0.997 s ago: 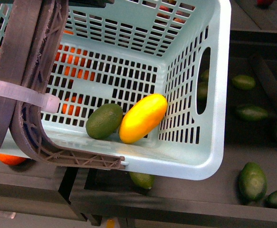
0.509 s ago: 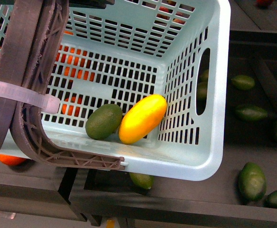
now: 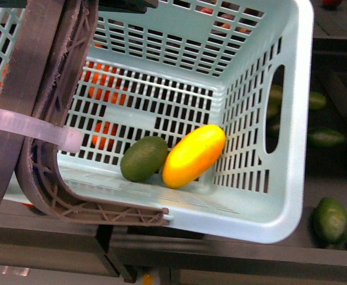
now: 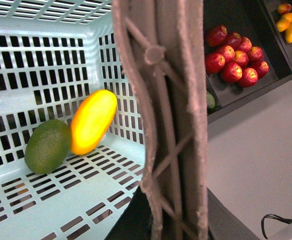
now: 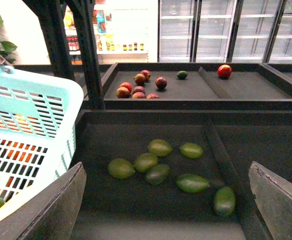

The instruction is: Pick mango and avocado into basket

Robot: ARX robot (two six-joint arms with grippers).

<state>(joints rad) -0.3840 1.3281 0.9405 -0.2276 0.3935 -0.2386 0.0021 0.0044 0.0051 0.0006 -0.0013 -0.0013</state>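
from my remote seat i see dark produce shelves (image 5: 186, 200) in a shop, with glass-door fridges (image 5: 211, 30) along the back wall. on the near shelf, seven loose green fruits (image 5: 158, 174) lie, some touching one another, in the right wrist view; on the far shelf sit about nine small fruits, red, brownish and one green (image 5: 141, 78). the left wrist view shows a tray of ten red apples (image 4: 234, 56). the basket (image 3: 292, 119) hangs over the shelf edge, its brown handle (image 3: 37, 119) tied with a white zip tie (image 3: 31, 129). inside it are two fruits: one mango (image 3: 193, 155) and one avocado (image 3: 144, 158), lying side by side and touching on the slotted floor near the front wall. the right gripper (image 5: 166, 210) has its jaws spread wide with nothing between them. of the left gripper i cannot tell the state; the handle blocks that view.
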